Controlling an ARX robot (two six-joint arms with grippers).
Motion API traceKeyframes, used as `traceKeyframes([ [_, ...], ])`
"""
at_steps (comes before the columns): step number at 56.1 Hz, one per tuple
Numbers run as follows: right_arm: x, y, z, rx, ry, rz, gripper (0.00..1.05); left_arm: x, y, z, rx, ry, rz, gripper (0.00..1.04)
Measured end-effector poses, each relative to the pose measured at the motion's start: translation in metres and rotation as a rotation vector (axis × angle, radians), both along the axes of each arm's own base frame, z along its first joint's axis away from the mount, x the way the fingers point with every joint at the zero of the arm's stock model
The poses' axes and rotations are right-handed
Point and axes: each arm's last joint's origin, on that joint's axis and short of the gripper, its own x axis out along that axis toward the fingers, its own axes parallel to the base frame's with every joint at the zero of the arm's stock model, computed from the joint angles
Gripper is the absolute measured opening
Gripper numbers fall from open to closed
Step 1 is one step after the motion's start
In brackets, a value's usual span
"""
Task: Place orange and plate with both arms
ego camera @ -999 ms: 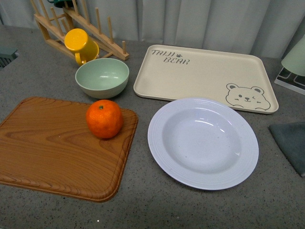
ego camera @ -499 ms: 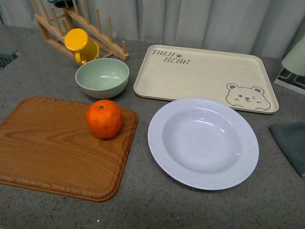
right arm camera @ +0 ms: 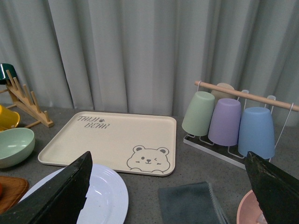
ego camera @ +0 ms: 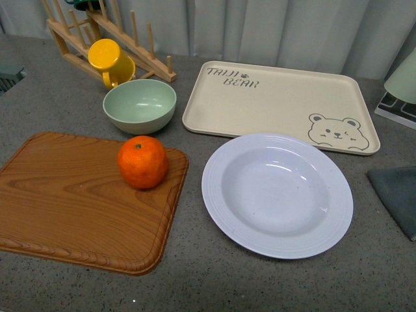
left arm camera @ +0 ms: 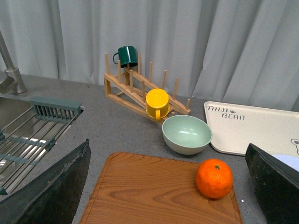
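The orange point(ego camera: 142, 162) sits on the right part of a wooden cutting board point(ego camera: 71, 201); it also shows in the left wrist view point(left arm camera: 214, 178). The white plate point(ego camera: 277, 194) lies on the grey counter to the right of the board, and part of it shows in the right wrist view point(right arm camera: 105, 198). Neither arm shows in the front view. My left gripper point(left arm camera: 168, 186) is open, held high over the board, with the orange between its fingers point(left arm camera: 51, 191) in the picture. My right gripper point(right arm camera: 168, 186) is open, held high near the plate's right side.
A beige bear-print tray point(ego camera: 279, 104) lies behind the plate. A pale green bowl point(ego camera: 139, 105), a yellow mug point(ego camera: 110, 60) and a wooden rack point(ego camera: 104, 36) stand at the back left. A dark cloth point(ego camera: 396, 195) lies right. A cup rack point(right arm camera: 233, 121) and a sink point(left arm camera: 23, 140) flank the counter.
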Motion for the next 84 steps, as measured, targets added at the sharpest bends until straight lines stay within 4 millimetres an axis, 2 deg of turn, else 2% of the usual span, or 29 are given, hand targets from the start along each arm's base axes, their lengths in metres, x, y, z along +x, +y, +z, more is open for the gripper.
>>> traceKeyframes([
  [29, 0.0, 0.0, 0.0, 0.0, 0.0, 0.0, 0.96, 0.0, 0.0, 0.0, -0.002, 0.005, 0.009, 0.98],
  [32, 0.0, 0.0, 0.0, 0.0, 0.0, 0.0, 0.96, 0.002, 0.001, -0.003, -0.048, 0.128, 0.092, 0.98],
  [37, 0.0, 0.0, 0.0, 0.0, 0.0, 0.001, 0.96, 0.011, 0.003, -0.01, -0.097, 0.24, 0.123, 0.98],
  [47, 0.0, 0.0, 0.0, 0.0, 0.0, 0.0, 0.96, 0.045, 0.0, 0.003, -0.191, 0.258, 0.034, 0.98],
  [54, 0.0, 0.0, 0.0, 0.0, 0.0, 0.0, 0.96, 0.079, -0.01, 0.01, -0.2, 0.29, -0.031, 0.98],
  [72, 0.0, 0.0, 0.0, 0.0, 0.0, 0.0, 0.96, 0.153, -0.057, -0.017, -0.148, 0.468, -0.196, 0.98],
  [84, 0.0, 0.0, 0.0, 0.0, 0.0, 0.0, 0.96, 0.18, -0.079, -0.043, -0.119, 0.601, -0.287, 0.98],
])
